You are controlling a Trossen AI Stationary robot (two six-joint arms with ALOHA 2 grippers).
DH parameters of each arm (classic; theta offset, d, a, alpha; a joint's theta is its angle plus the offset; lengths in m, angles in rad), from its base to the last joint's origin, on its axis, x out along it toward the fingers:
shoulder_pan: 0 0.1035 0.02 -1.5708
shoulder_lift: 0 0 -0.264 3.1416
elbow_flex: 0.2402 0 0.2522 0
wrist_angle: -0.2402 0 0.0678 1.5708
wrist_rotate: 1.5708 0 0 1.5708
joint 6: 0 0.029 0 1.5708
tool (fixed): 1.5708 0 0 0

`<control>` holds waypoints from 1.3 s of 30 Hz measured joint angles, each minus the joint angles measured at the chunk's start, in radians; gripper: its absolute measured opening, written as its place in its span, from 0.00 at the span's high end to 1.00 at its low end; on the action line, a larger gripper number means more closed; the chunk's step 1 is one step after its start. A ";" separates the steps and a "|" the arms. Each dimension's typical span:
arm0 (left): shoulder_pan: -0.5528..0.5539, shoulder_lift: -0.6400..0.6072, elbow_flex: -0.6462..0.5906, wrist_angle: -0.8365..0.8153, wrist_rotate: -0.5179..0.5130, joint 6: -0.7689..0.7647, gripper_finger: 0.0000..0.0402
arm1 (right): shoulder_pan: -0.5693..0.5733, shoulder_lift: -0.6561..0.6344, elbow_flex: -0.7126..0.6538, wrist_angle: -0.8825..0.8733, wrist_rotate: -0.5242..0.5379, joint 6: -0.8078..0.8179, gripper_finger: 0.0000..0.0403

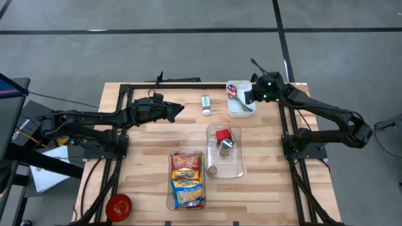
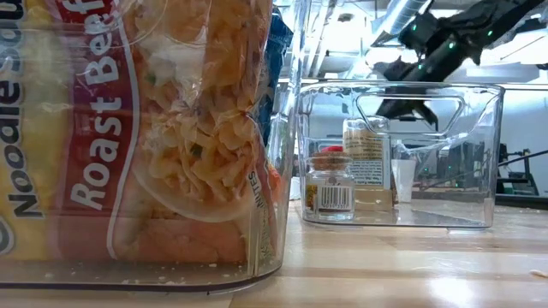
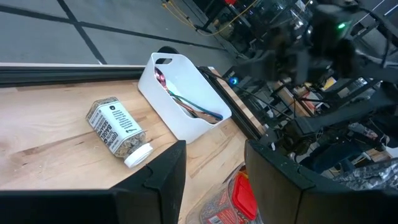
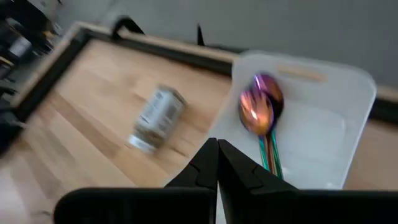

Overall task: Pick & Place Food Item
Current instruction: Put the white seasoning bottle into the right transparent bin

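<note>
The largest container, a clear bin [image 1: 186, 182] at the near middle of the table [image 1: 144, 163], holds several food packets, which fill it. Just right of it and slightly farther, a second clear bin [image 1: 225, 152] keeps three jars [image 1: 223, 139] inside, seemingly sorted there. At the far right a small white tub [image 1: 239, 100] holds iridescent spoons [image 4: 264, 118]. The likely task item, a white-capped jar [image 1: 206, 104], lies on its side on bare wood left of that tub, outside every container. The left gripper [image 1: 179, 110] hovers left of the jar, fingers apart and empty, probably lining up a grasp. The right gripper [image 1: 254, 95] hangs over the tub, fingers together and holding nothing. A red bowl [image 1: 118, 206] sits at the near left corner.
</note>
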 joint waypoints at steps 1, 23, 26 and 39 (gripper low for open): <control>0.000 0.000 0.000 0.000 0.000 0.000 0.61 | 0.000 -0.015 0.009 -0.002 0.000 0.000 1.00; 0.001 0.000 0.000 0.000 -0.014 0.057 0.61 | -0.001 -0.220 0.045 -0.098 -0.018 0.070 0.41; 0.001 0.000 0.000 0.001 -0.019 0.057 0.61 | -0.001 -0.222 0.045 -0.097 -0.018 0.070 0.41; -0.014 0.001 0.088 0.288 -0.174 0.306 0.61 | 0.002 -0.221 0.045 -0.097 -0.027 0.087 0.44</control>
